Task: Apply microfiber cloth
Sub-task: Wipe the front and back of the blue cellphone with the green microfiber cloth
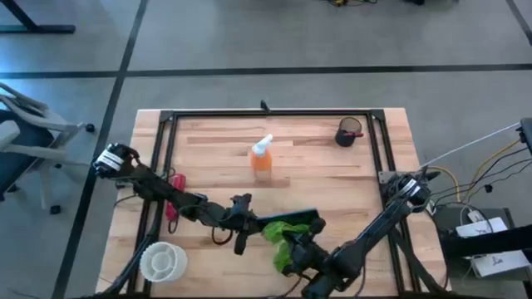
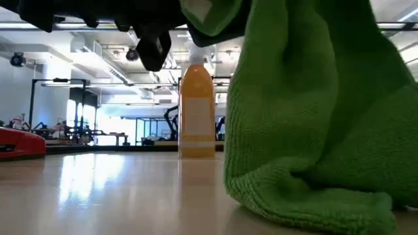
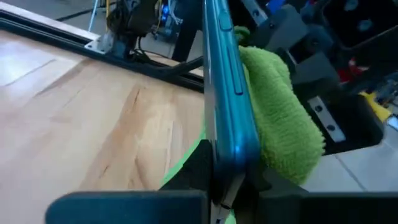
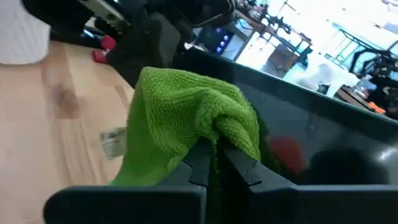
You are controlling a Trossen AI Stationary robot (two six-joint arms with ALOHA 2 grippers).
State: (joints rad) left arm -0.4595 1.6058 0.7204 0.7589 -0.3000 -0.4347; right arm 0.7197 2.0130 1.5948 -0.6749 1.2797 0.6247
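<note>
Microfiber cloth (image 1: 285, 232), lime green and bunched, hangs from the right claw (image 4: 214, 155), whose fingers are pinched together on a fold of it; its lower edge drapes onto the wooden tabletop (image 1: 216, 149) near the front edge, and it presses against the dark tablet (image 3: 227, 106). The left claw (image 3: 224, 186) is clamped on that tablet's end, holding it on edge above the tabletop. An orange spray bottle (image 1: 261, 156) stands upright near the middle, well apart. A white round container (image 1: 163, 261) sits at the front left.
</note>
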